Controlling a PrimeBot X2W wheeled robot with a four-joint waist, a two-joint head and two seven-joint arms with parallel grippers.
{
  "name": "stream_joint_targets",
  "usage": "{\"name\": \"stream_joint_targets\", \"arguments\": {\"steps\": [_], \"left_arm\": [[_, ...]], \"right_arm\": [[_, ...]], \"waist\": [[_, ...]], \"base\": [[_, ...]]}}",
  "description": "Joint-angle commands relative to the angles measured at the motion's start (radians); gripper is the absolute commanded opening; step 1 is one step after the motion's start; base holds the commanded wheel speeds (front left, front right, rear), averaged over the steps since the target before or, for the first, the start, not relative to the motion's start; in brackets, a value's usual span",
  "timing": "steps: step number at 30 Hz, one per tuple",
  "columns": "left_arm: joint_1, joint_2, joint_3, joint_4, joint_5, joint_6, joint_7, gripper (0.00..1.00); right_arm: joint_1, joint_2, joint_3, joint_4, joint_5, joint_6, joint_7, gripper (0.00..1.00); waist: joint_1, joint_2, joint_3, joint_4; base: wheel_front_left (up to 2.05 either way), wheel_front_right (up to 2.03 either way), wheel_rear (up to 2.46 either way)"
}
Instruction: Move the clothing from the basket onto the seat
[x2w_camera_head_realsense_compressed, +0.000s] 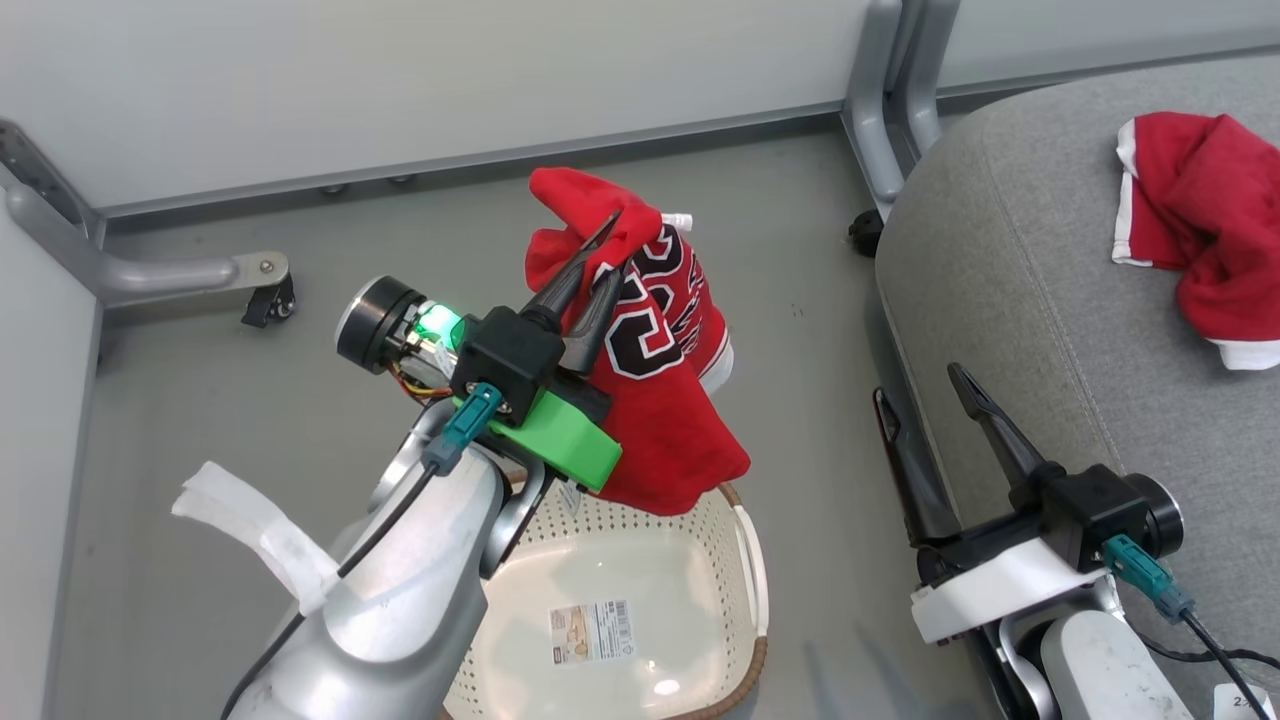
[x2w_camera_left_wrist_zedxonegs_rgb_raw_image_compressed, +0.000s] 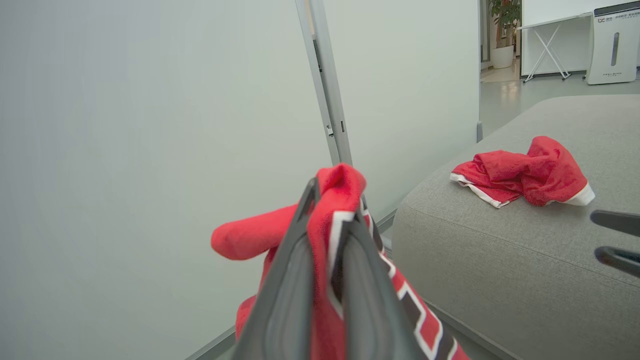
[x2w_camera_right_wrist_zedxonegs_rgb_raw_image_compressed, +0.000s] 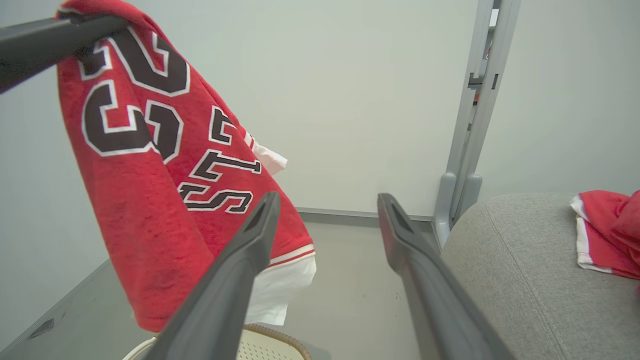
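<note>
My left gripper (x2w_camera_head_realsense_compressed: 618, 242) is shut on the red number 23 jersey (x2w_camera_head_realsense_compressed: 660, 400), which hangs from its fingers above the cream basket (x2w_camera_head_realsense_compressed: 745, 590). The same jersey (x2w_camera_left_wrist_zedxonegs_rgb_raw_image_compressed: 340, 200) bunches between the fingers in the left wrist view and drapes at the left as the jersey (x2w_camera_right_wrist_zedxonegs_rgb_raw_image_compressed: 150, 200) in the right wrist view. A plain red garment (x2w_camera_head_realsense_compressed: 1210, 230) lies crumpled on the grey seat (x2w_camera_head_realsense_compressed: 1010, 300), also seen as the garment (x2w_camera_left_wrist_zedxonegs_rgb_raw_image_compressed: 525, 172) on the seat (x2w_camera_left_wrist_zedxonegs_rgb_raw_image_compressed: 500, 260). My right gripper (x2w_camera_head_realsense_compressed: 915, 385) stands open beside the seat's near edge, its fingers (x2w_camera_right_wrist_zedxonegs_rgb_raw_image_compressed: 240, 270) holding nothing.
Grey partition walls with metal legs (x2w_camera_head_realsense_compressed: 890, 90) and a castor (x2w_camera_head_realsense_compressed: 268, 300) stand on the grey floor behind the basket. A barcode label (x2w_camera_head_realsense_compressed: 592, 632) sits on the basket's bottom. White tape (x2w_camera_head_realsense_compressed: 250, 520) wraps my left forearm.
</note>
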Motion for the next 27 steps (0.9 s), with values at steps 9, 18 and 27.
{"name": "stream_joint_targets", "arguments": {"steps": [9,18,27], "left_arm": [[0.031,0.011,0.007,-0.057,0.013,-0.01,-0.003,0.0],[0.031,0.005,0.0,-0.057,0.013,-0.017,-0.003,0.0],[0.001,-0.009,-0.016,-0.061,0.015,-0.024,-0.003,0.0]], "right_arm": [[0.026,0.002,0.009,-0.026,0.005,-0.001,-0.005,1.0],[-0.042,-0.003,0.122,-0.109,0.01,-0.001,-0.005,1.0],[-0.13,-0.009,0.258,-0.067,0.006,-0.001,-0.005,1.0]], "waist": [[0.0001,0.0097,-0.036,-0.001],[0.0001,0.0097,-0.03,0.01],[0.0001,0.0097,-0.006,0.031]], "base": [[0.0,0.0,0.0],[0.0,0.0,0.0],[0.0,0.0,0.0]]}}
